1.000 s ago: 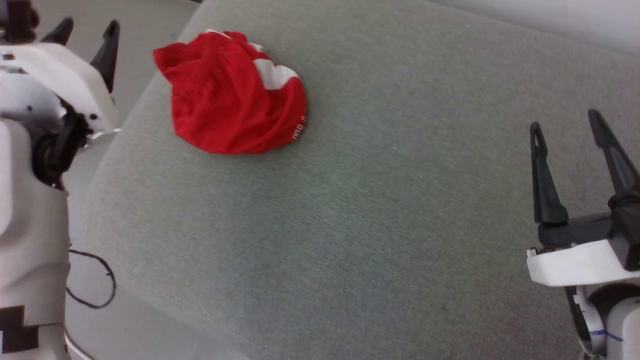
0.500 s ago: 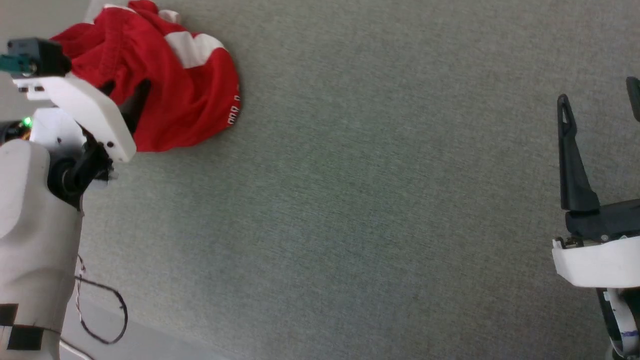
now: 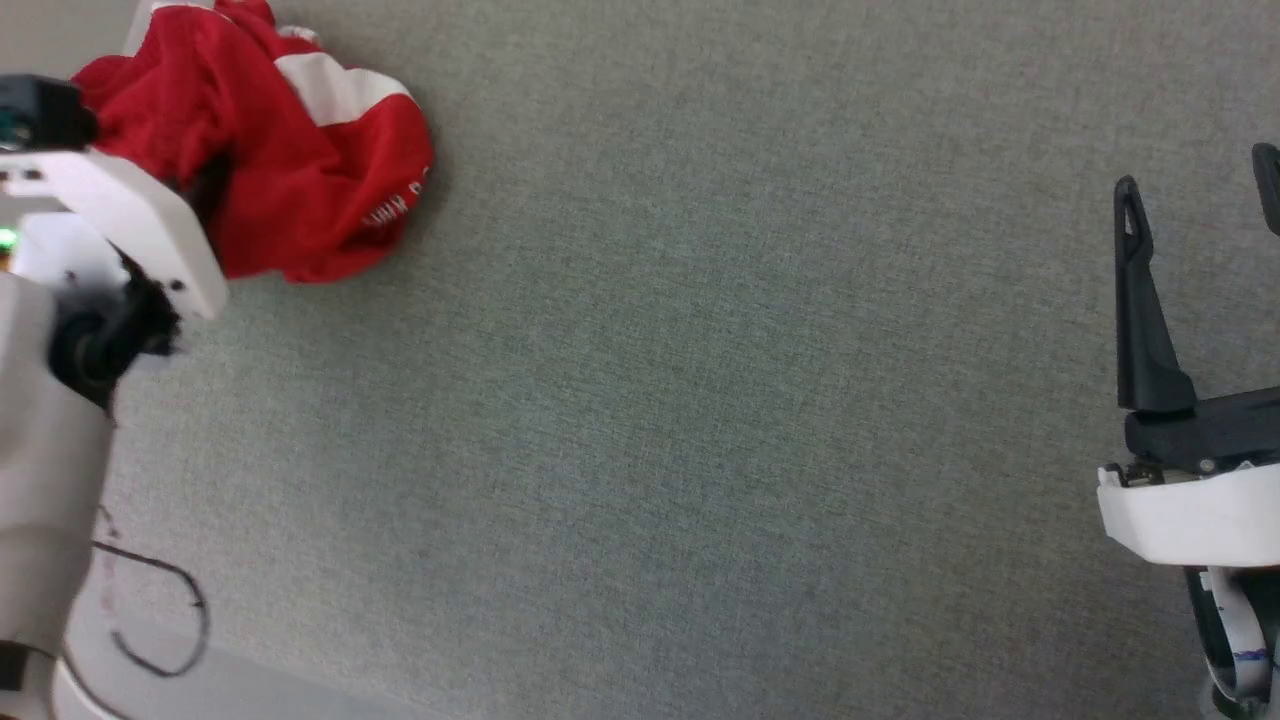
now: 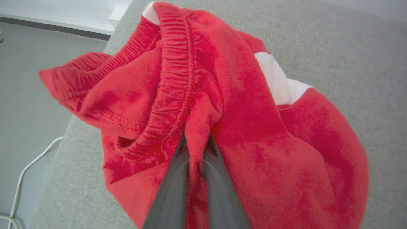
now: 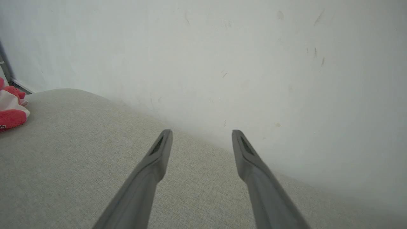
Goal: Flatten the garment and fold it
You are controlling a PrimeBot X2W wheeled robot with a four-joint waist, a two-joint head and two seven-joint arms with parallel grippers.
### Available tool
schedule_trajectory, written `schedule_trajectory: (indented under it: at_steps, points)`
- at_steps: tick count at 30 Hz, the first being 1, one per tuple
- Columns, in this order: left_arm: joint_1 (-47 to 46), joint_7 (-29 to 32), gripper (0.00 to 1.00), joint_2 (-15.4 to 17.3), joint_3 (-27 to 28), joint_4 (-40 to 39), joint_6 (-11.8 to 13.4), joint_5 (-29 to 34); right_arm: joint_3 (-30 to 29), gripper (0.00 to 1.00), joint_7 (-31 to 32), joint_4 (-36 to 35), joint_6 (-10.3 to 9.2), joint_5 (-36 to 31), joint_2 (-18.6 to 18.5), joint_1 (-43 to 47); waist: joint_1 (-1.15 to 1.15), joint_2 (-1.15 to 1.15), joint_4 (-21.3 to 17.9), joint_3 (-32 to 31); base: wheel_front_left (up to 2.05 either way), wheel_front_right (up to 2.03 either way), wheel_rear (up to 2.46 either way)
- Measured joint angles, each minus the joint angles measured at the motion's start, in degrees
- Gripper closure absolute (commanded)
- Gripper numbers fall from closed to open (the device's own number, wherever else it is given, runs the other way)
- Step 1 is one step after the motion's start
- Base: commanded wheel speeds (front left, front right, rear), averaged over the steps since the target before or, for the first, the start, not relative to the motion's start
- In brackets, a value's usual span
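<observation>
The red shorts [image 3: 300, 170] lie crumpled at the far left of the grey cushion, a white stripe and part of a white print showing. In the left wrist view the shorts [image 4: 254, 133] bunch up with the elastic waistband [image 4: 178, 79] on top, and my left gripper [image 4: 197, 143] is shut on a fold of red fabric just below that band. In the head view its white housing covers the fingers at the shorts' left side. My right gripper [image 3: 1200, 200] stands open far to the right, over bare cushion; the right wrist view has that right gripper [image 5: 200, 136] with nothing between its fingers.
The grey cushion [image 3: 700, 400] spreads wide between the two arms. Its left edge drops to the floor, where a dark cable [image 3: 150, 620] loops. A pale wall [image 5: 222, 63] rises behind the cushion in the right wrist view. A white cable [image 4: 19, 181] lies on the floor.
The head camera has swung, shifting the whole picture. My left gripper went from open beside the cushion onto the shorts and shut on a fold. The shorts look more bunched.
</observation>
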Motion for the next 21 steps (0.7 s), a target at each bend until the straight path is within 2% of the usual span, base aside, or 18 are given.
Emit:
schedule_trajectory:
  at_steps: [3, 11, 17, 21]
  points:
    - [-1.2, -0.7, 1.0, 2.0, -0.2, -0.4, 0.0, -0.8, -0.2, 0.0, -1.5, 1.4, 0.0, 0.6, 0.8, 0.0, 0.0, 0.0, -0.2, -1.6, 0.0, 0.0, 0.0]
    - [-5.9, -2.4, 1.0, 4.7, 0.2, -6.1, 0.0, -2.5, -2.3, 0.0, -7.0, 7.4, 0.0, 3.5, 2.5, 1.6, 0.0, 0.0, -1.2, -7.8, 0.0, 0.0, 0.0]
    - [-9.3, -0.3, 1.0, 4.7, -0.3, -12.2, 0.5, -2.5, -3.9, 0.0, -11.2, 12.4, 0.0, 8.0, 2.7, 4.3, 0.0, 0.0, -2.3, -13.9, 0.0, 0.0, 0.0]
    - [-11.0, 2.9, 1.0, 3.3, -1.4, -16.4, 1.2, -3.1, -5.1, 0.0, -13.0, 14.3, 0.0, 10.8, 2.7, 7.0, -0.01, 0.0, -3.2, -18.3, 0.0, 0.0, 0.0]
